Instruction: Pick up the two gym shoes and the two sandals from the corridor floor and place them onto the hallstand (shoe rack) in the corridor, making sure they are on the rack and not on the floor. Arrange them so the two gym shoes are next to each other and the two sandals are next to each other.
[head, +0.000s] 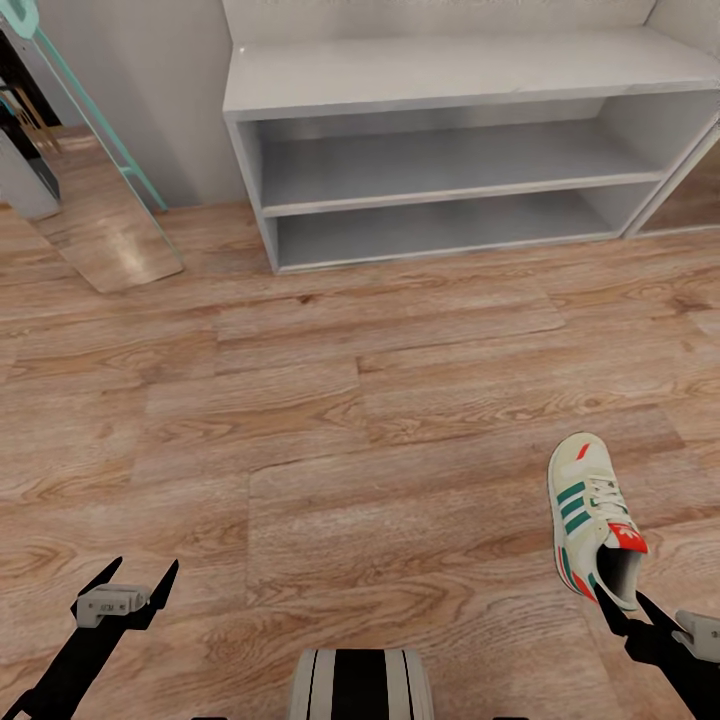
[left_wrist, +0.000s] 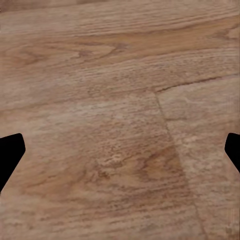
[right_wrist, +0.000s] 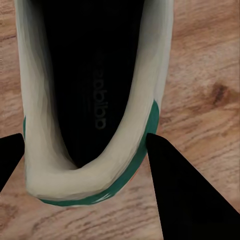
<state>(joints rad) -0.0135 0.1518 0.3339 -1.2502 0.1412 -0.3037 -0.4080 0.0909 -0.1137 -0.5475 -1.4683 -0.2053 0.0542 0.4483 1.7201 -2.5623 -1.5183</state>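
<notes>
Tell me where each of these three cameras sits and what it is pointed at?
Head view: on the robot's head, looking forward and down at the corridor floor, the hallstand and one gym shoe; left gripper, right gripper and trunk show.
Left wrist view: on the left arm, facing bare floor between two open fingertips.
Right wrist view: on the right arm, looking into the shoe's heel opening, a fingertip on each side.
Shared: head and right wrist views both show the gym shoe.
</notes>
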